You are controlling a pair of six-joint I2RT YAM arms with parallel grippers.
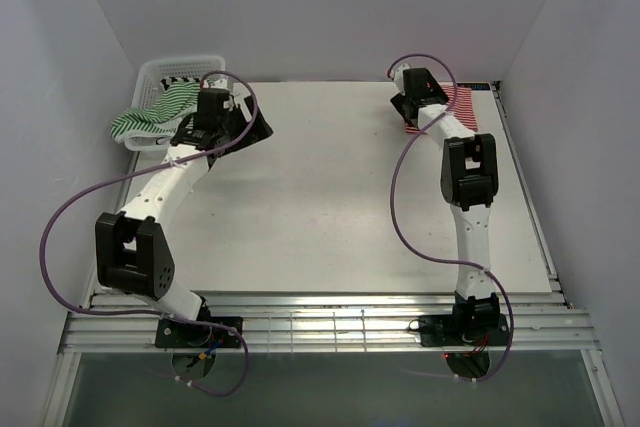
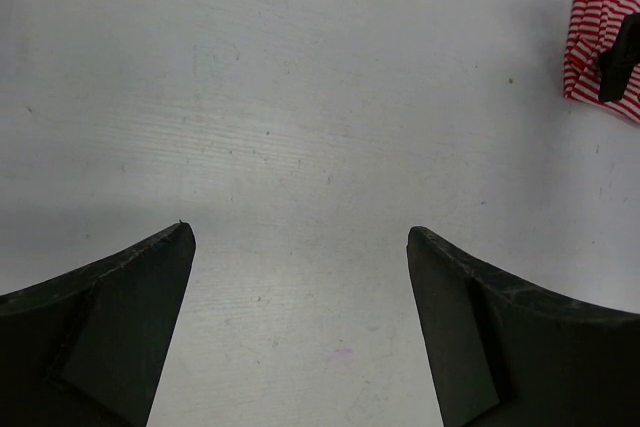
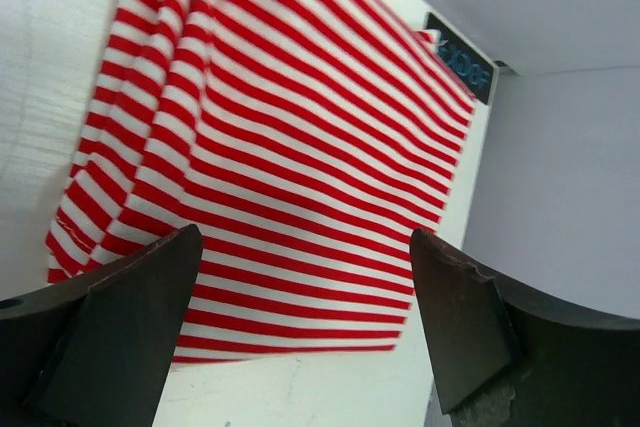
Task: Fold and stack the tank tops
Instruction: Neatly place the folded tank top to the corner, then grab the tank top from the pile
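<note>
The red-and-white tank top [image 1: 464,107] lies folded flat at the table's back right corner. It fills the right wrist view [image 3: 280,127] and shows at the upper right of the left wrist view [image 2: 595,37]. My right gripper [image 1: 407,115] hovers over its near edge, open [image 3: 305,237], with nothing between the fingers. The green-and-white tank top [image 1: 150,119] hangs over the left side of the basket. A black-and-white one [image 1: 184,80] lies inside the basket. My left gripper [image 1: 260,129] is just right of the basket, open [image 2: 300,237] over bare table.
The white mesh basket [image 1: 160,69] stands at the back left corner. Grey walls close in the table at the back and both sides. A dark label [image 3: 458,55] sits by the wall behind the red top. Purple cables loop off both arms.
</note>
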